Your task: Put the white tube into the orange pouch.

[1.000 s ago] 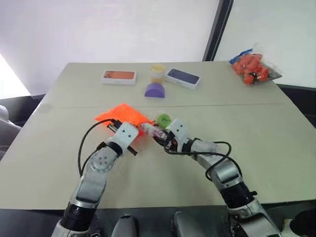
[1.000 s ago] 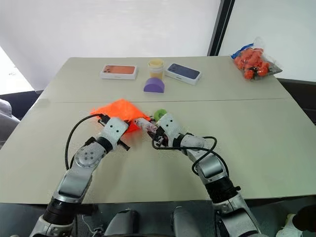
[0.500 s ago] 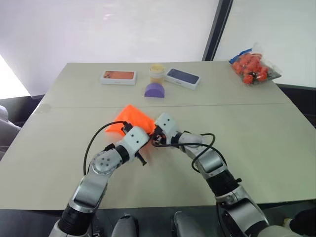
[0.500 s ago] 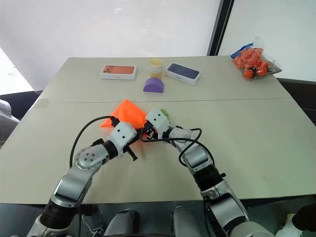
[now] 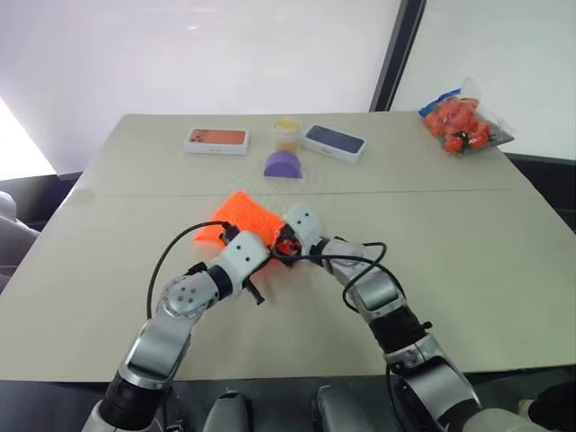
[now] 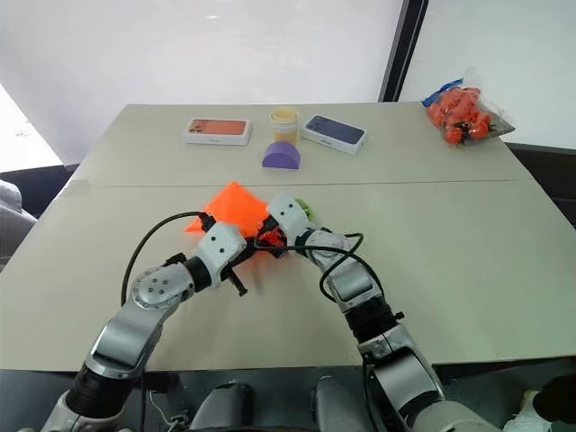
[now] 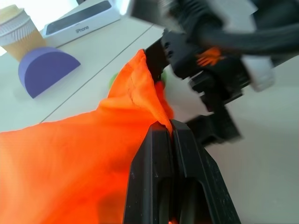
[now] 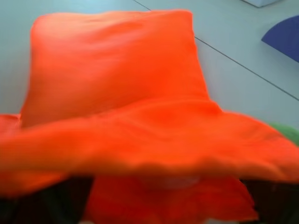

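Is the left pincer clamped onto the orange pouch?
Yes, the left pincer has its two black fingers pressed together on the orange pouch fabric's edge.

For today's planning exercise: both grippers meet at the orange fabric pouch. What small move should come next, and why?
Probably draw the right gripper back out. The left gripper pinches the flat orange fabric pouch by its rim, and the right one sits at the mouth with no tube showing.

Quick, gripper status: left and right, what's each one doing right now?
Left gripper: shut on the orange pouch, pinching its edge.
Right gripper: at the pouch mouth; open; whether it is still opening cannot be told.
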`<move>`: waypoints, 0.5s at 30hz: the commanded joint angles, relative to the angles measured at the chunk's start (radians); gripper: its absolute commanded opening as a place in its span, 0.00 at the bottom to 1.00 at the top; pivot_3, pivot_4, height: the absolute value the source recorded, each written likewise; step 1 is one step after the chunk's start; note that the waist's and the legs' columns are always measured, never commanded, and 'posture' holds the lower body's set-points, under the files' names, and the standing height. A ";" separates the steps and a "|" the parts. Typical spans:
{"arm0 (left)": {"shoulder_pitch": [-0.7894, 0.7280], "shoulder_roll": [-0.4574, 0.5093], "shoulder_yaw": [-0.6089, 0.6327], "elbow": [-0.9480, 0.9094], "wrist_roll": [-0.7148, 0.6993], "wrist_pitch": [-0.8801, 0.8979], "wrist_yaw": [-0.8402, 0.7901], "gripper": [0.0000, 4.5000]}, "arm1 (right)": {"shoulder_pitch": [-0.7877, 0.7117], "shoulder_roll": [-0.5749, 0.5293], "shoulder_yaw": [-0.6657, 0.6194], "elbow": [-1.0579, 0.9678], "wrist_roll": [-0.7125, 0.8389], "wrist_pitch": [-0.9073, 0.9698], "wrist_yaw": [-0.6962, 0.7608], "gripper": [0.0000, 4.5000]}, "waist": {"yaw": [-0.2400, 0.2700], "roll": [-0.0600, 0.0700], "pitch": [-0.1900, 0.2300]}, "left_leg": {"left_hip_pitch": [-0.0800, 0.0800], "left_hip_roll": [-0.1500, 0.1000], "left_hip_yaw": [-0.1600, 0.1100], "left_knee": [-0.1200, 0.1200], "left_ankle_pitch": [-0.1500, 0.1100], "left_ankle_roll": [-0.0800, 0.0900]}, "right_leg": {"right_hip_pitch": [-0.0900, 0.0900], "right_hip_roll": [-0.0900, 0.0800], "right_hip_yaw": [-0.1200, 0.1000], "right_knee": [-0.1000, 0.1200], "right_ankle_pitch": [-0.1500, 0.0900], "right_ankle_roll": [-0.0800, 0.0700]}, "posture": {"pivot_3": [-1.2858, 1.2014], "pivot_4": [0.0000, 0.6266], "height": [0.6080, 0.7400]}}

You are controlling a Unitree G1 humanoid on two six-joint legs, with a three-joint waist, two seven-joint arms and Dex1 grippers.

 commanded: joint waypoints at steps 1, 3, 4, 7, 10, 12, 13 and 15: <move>0.006 0.019 0.036 -0.005 -0.018 -0.016 0.001 0.00 | 0.037 -0.043 -0.008 -0.144 0.037 -0.004 0.064 0.99 | 0.000 0.000 0.000 | 0.000 0.000 0.000 0.000 0.000 0.000 | 0.000 0.000 0.000 0.000 0.000 0.000 | 0.52 0.24 0.87; 0.013 0.036 0.051 0.004 -0.024 -0.024 -0.004 0.00 | 0.073 -0.082 -0.011 -0.205 0.052 0.004 0.103 0.99 | 0.000 0.000 0.000 | 0.000 0.000 0.000 0.000 0.000 0.000 | 0.000 0.000 0.000 0.000 0.000 0.000 | 0.52 0.24 0.87; 0.019 0.046 0.062 0.007 -0.029 -0.027 -0.007 0.00 | 0.092 -0.104 -0.014 -0.237 0.062 0.009 0.125 0.99 | 0.000 0.000 0.000 | 0.000 0.000 0.000 0.000 0.000 0.000 | 0.000 0.000 0.000 0.000 0.000 0.000 | 0.52 0.24 0.87; 0.036 0.081 0.085 0.016 -0.042 -0.037 -0.022 0.00 | 0.131 -0.170 -0.033 -0.305 0.086 0.021 0.169 0.99 | 0.000 0.000 0.000 | 0.000 0.000 0.000 0.000 0.000 0.000 | 0.000 0.000 0.000 0.000 0.000 0.000 | 0.52 0.24 0.87; 0.050 0.103 0.100 0.028 -0.055 -0.047 -0.030 0.00 | 0.133 -0.218 -0.055 -0.300 0.076 0.011 0.166 0.99 | 0.000 0.000 0.000 | 0.000 0.000 0.000 0.000 0.000 0.000 | 0.000 0.000 0.000 0.000 0.000 -0.001 | 0.52 0.24 0.87; 0.054 0.112 0.106 0.034 -0.061 -0.052 -0.038 0.00 | 0.123 -0.236 -0.065 -0.277 0.070 -0.002 0.163 0.99 | 0.000 0.000 0.000 | 0.001 0.000 0.000 0.000 0.000 0.000 | 0.000 0.000 0.000 0.000 0.000 -0.001 | 0.52 0.24 0.87; 0.055 0.116 0.107 0.037 -0.063 -0.056 -0.040 0.00 | 0.115 -0.243 -0.067 -0.261 0.064 -0.013 0.161 0.99 | 0.000 0.000 0.000 | 0.001 0.000 0.000 0.000 0.000 0.000 | 0.000 0.000 0.000 0.000 0.000 -0.001 | 0.52 0.24 0.87; 0.054 0.122 0.109 0.043 -0.069 -0.055 -0.045 0.00 | 0.085 -0.258 -0.063 -0.203 0.037 -0.060 0.154 0.99 | 0.000 0.000 0.000 | 0.001 0.000 0.000 0.000 0.000 0.000 | 0.000 0.000 0.000 0.000 0.000 -0.001 | 0.52 0.24 0.87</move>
